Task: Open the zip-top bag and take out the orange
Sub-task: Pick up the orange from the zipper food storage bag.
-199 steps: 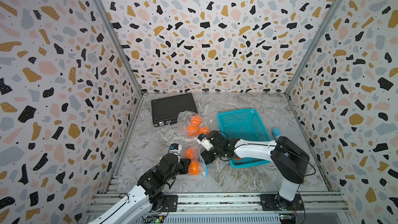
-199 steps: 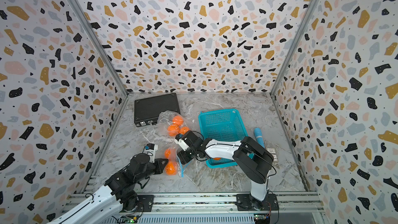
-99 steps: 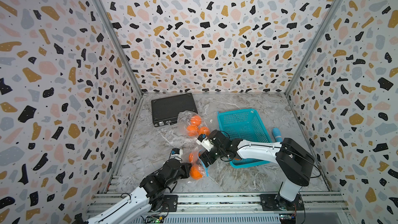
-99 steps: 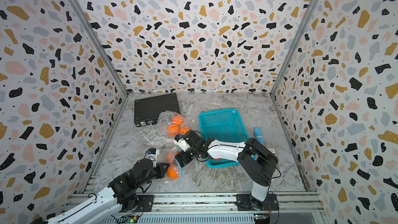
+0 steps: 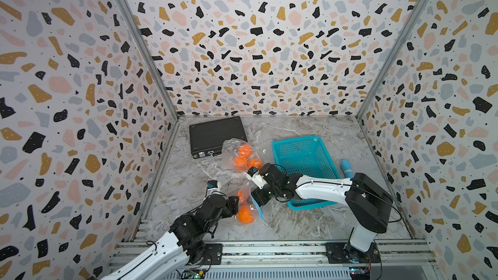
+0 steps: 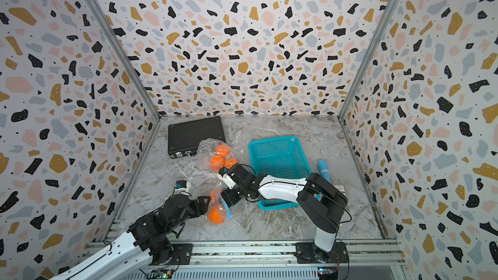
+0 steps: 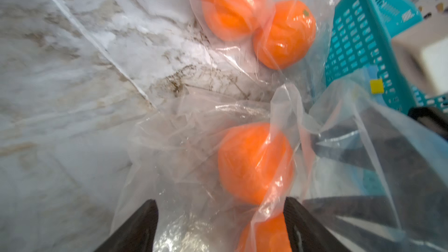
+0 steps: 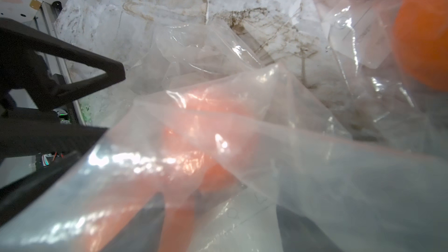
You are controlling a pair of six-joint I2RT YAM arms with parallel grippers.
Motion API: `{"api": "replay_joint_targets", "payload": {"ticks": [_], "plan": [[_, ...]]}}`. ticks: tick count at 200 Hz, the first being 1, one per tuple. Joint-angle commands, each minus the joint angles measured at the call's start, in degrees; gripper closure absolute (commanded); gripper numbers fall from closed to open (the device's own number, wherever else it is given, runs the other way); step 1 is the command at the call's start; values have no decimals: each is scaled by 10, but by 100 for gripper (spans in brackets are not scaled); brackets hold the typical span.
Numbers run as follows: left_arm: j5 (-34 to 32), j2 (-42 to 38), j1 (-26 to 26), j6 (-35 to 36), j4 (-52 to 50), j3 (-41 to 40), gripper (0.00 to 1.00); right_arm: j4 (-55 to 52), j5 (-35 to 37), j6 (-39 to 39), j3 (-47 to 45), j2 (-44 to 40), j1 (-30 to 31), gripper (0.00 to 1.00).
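Note:
The zip-top bag (image 5: 252,207) (image 6: 225,208), clear with a blue zip strip, lies near the table's front between my two grippers. An orange (image 5: 245,216) (image 6: 216,215) (image 7: 254,163) shows through the film, and another sits just behind it. My left gripper (image 5: 235,203) (image 6: 202,206) (image 7: 220,226) is open, its jaws wide apart around the bag's crumpled end. From the basket side my right gripper (image 5: 257,197) (image 6: 229,197) (image 8: 223,224) is open too. Its fingers show dimly through the film draped over them.
A second clear bag (image 5: 239,146) holding three oranges lies by a black case (image 5: 217,136) at the back left. A teal basket (image 5: 301,141) stands under my right arm, with a blue cylinder (image 5: 346,168) beside it. Patterned walls close three sides.
My left gripper was shut and now stands open. The front bag and its oranges have slipped a little toward the front edge. The right gripper stays at the zip strip.

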Motion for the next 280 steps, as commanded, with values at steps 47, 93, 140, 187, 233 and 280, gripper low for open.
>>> {"api": "replay_joint_targets", "payload": {"ticks": [47,93,140,187,233,280], "plan": [[116,-79,-16,1,-79,38,30,-8,-94,28,-36,-58,2,14],[140,-103,-66,-34,-144,24,36,-25,-115,38,-35,-57,2,10],[177,-27,-86,-34,-77,0,79,-54,-140,29,-20,-53,9,9],[144,56,-102,-54,17,-39,85,-51,-163,26,-31,-44,35,8],[54,80,-102,-57,30,-36,100,-83,-163,25,-20,-14,40,10],[-18,94,-74,-35,23,-5,100,-86,-53,41,-17,-37,19,13]]}}
